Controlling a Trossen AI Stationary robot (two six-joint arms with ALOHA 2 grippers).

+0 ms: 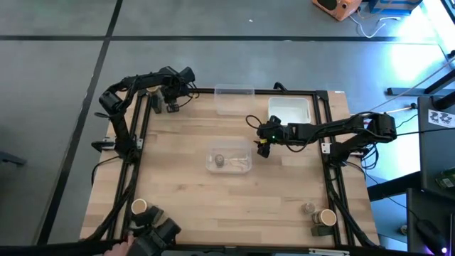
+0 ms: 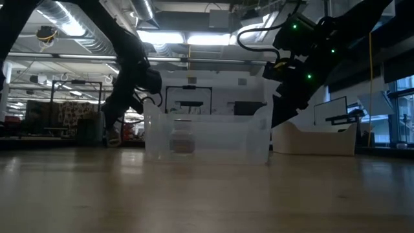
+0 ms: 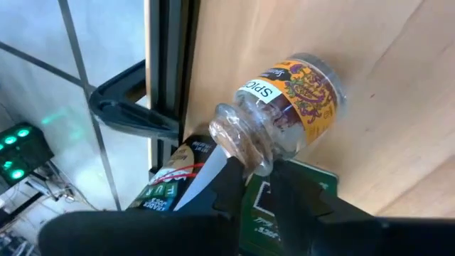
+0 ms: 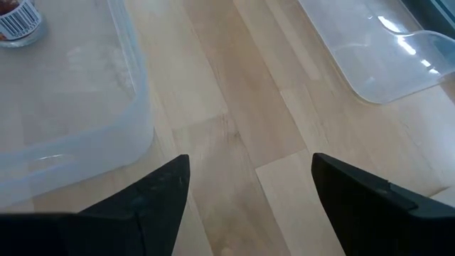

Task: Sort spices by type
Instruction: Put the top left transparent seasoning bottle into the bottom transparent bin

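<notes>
Counter (image 1: 213, 206) is carrying a clear bin (image 1: 229, 160) at its middle, holding one small jar. Right tool (image 1: 261, 147) is hanging released just beside that bin. Left tool (image 3: 257, 186) is clenching the neck of a labelled spice jar (image 3: 291, 107), lying tilted at the counter's far left corner.

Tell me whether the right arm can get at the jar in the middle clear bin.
Probably yes: the right gripper hangs open just beside the middle clear bin, whose top is open, with nothing between.
</notes>
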